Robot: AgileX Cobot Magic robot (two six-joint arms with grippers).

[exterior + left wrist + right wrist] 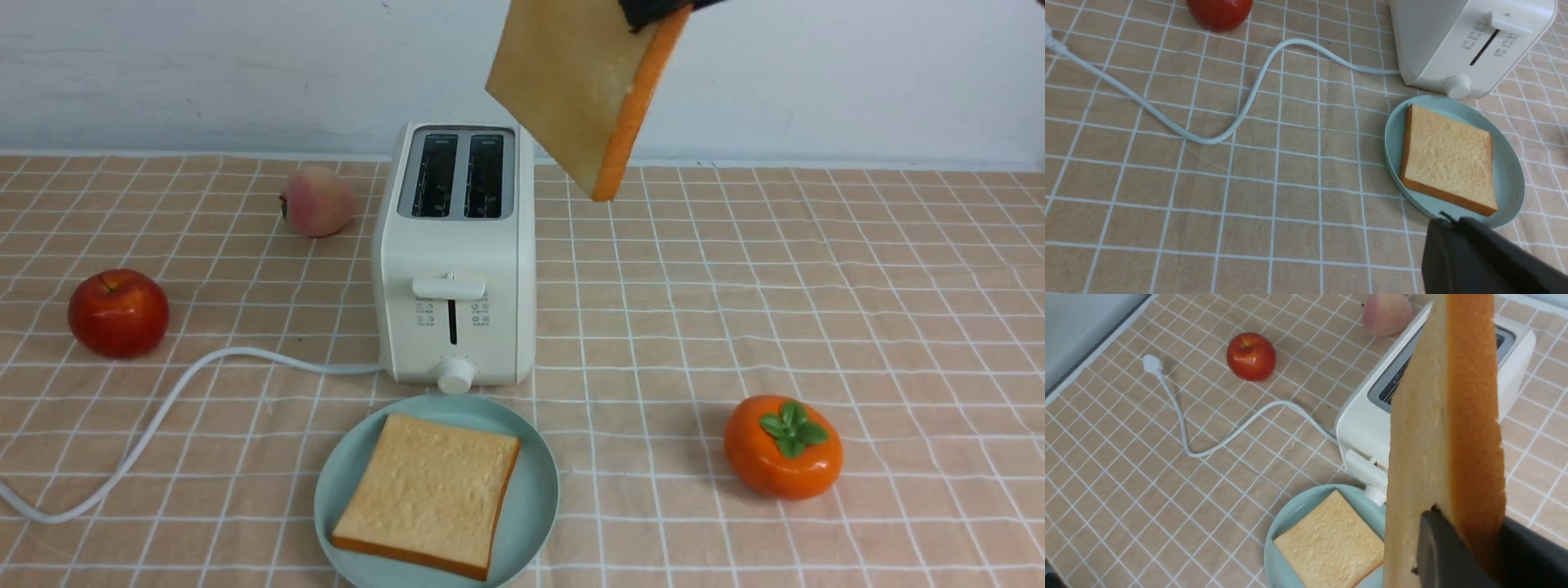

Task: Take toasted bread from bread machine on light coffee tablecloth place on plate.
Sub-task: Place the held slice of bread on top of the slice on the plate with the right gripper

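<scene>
Clenching the right end effector (1478, 547) on the upper corner of the raised slice (571, 90) of toasted bread, gripping it across its thickness. Holding that slice tilted in the air over the light coffee tablecloth (816, 286), above and just to the right of the bread machine (454, 269) and apart from it. Turning the orange-brown crust edge toward the right in the front view, with the lowest corner pointing down. Showing only the dark tip of that end effector at the top edge of the front view.

Showing the plated slice (424, 494) lying flat on the plate (539, 490), inside the rim, with the plate sitting just in front of the machine's round knob (455, 376). Trailing the white cord (245, 352) from the machine's left side across the cloth in loose curves.

Hovering the left end effector (1474, 257) clenched shut, appearing beside the plate's rim in the left wrist view, and staying well above the desk. Showing a red apple (118, 313) and a peach (318, 201) to the machine's left, and a persimmon (784, 447) well to the right of the plate.
</scene>
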